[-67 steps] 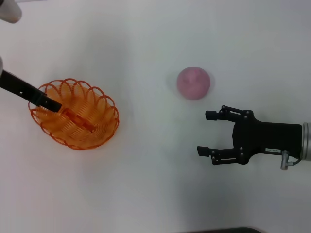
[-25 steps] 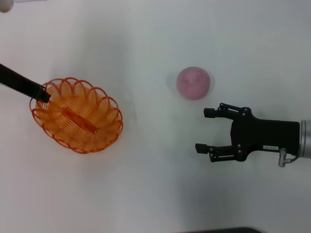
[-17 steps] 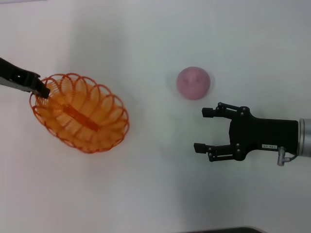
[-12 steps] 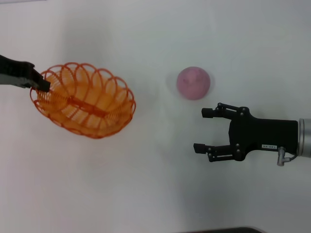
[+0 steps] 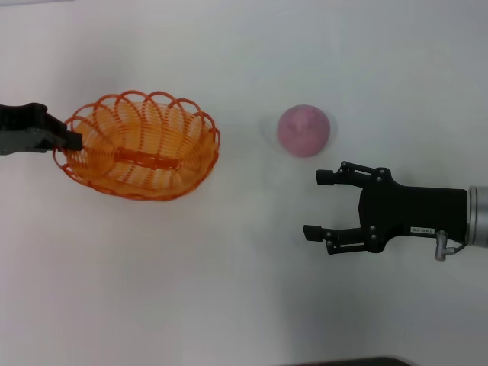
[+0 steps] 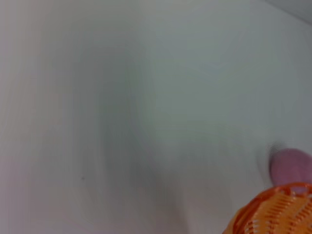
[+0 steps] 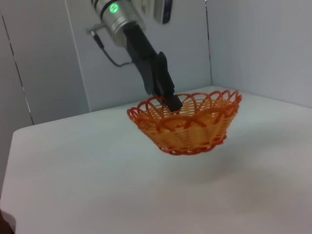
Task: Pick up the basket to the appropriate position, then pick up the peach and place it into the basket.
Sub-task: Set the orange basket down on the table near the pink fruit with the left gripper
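Two claws show in the head view, and only the left one has work in hand. Against the frame from half a second ago, the basket [image 5: 142, 146] has swung round so its long axis lies nearly level across the view, and it has shifted a little toward the peach [image 5: 304, 130]; further back in the sequence it lay lower and more slanted, with the claw reaching across its inside rather than at its rim. The peach and the right claw sit where they did before.

The left claw [image 5: 67, 140] is closed on the scalloped rim at the basket's left end, pinching the wire loops there. From the right wrist view the basket [image 7: 189, 122] hangs clear of the white desk [image 7: 97, 185], with a soft shadow under it, held level with its rim up, the dark fingers [image 7: 171, 101] coming down onto the rim from above. The left wrist view catches only a corner of the orange weave [image 6: 273, 214] with the peach [image 6: 290, 167] beyond it.

The right claw [image 5: 319, 204] hovers over the desk [image 5: 229, 290] with its fingers spread wide, holding and touching nothing. It sits just below the peach in the head view, near it but apart, its fingertips pointing toward the robot's left. The peach rests on the desk between basket and right claw, clear of both.
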You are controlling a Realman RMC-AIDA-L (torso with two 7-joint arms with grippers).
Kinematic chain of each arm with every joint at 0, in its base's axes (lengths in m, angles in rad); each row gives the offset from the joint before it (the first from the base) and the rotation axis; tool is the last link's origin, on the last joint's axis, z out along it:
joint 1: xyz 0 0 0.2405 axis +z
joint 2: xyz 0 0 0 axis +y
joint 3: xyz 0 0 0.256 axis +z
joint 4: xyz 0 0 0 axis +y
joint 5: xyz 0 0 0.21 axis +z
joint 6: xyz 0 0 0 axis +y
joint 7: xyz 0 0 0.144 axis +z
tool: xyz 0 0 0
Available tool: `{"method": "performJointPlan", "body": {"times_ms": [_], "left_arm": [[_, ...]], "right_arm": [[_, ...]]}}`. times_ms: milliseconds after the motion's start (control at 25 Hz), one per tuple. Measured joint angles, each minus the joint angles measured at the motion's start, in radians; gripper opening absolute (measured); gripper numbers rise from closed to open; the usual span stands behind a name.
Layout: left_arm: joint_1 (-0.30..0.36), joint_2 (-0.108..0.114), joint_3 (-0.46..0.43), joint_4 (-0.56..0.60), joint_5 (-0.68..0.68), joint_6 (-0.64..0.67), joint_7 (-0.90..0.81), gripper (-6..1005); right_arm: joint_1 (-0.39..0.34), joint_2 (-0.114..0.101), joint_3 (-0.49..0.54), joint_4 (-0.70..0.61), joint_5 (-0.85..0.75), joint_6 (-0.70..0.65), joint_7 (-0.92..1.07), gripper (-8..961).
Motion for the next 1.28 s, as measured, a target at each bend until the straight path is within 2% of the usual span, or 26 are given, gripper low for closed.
{"method": "performJointPlan", "body": {"times_ms": [40, 280, 440, 760, 960, 1280], "left_arm": [[0.015, -0.006, -0.003, 0.003, -0.014, -0.004, -0.002, 68], [0.122, -0.073, -0.005, 0.060, -0.095, -0.047, -0.012, 69], [0.166, -0.107, -0.003, 0.092, -0.131, -0.062, -0.013, 69], [0.182, -0.140, -0.002, 0.122, -0.137, -0.085, -0.013, 69], [0.206, -0.189, 0.011, 0.172, -0.138, -0.147, -0.013, 68], [0.214, -0.197, 0.020, 0.177, -0.139, -0.178, -0.013, 68]], "right_arm": [[0.000, 0.000, 0.000, 0.000, 0.000, 0.000, 0.000, 957], [0.002, 0.001, -0.001, 0.001, 0.003, 0.001, 0.000, 957], [0.005, 0.001, -0.001, 0.001, 0.004, 0.003, 0.000, 957], [0.010, 0.001, 0.000, 0.001, 0.002, 0.007, 0.001, 957], [0.010, 0.003, 0.000, 0.002, 0.000, 0.009, 0.001, 957], [0.010, 0.003, 0.000, 0.003, 0.000, 0.009, 0.002, 957]]}}
